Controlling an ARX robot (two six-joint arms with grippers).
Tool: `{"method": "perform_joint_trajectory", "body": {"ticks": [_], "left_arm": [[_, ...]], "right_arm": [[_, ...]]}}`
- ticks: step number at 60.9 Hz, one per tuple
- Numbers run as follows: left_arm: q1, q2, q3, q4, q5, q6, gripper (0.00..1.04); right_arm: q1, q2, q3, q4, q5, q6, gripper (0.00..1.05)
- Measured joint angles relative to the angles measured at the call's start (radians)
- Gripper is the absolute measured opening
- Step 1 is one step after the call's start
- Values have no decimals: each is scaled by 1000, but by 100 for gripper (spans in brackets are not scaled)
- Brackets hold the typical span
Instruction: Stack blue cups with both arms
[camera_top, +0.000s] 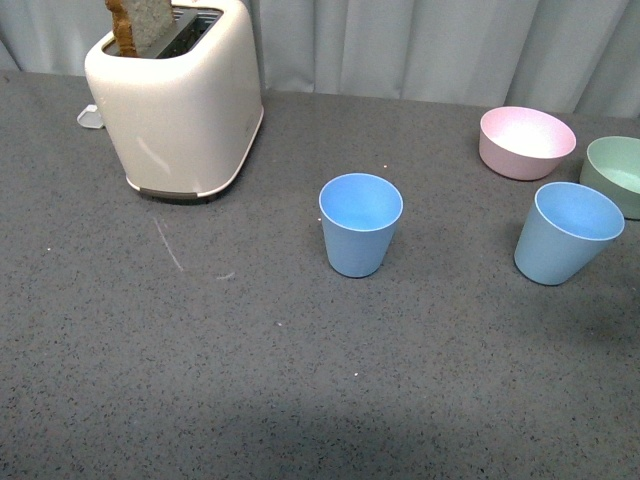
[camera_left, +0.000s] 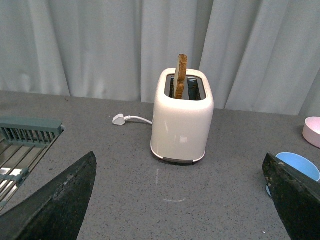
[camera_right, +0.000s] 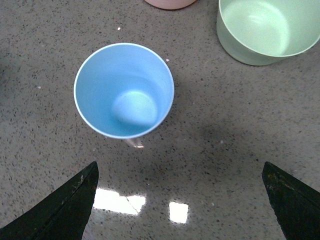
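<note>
Both jaws gape empty; toaster (camera_top: 175, 100) left, green bowl (camera_top: 618, 172) beside right blue cup (camera_top: 566, 232).

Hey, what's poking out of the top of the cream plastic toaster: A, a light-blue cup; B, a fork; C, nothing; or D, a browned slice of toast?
D: a browned slice of toast stands upright, rising out of the top of the cream plastic toaster.
</note>
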Motion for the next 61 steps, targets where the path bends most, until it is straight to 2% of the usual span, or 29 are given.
{"method": "perform_joint_trajectory", "body": {"ticks": [15,31,61], "left_arm": [[0,0,0,0,0,0,98],[0,0,0,0,0,0,98],[0,0,0,0,0,0,98]], "right_arm": [[45,178,195,-86,60,106,95],[76,326,311,-169,126,190,95],[69,379,358,-209,135,250,21]]}}
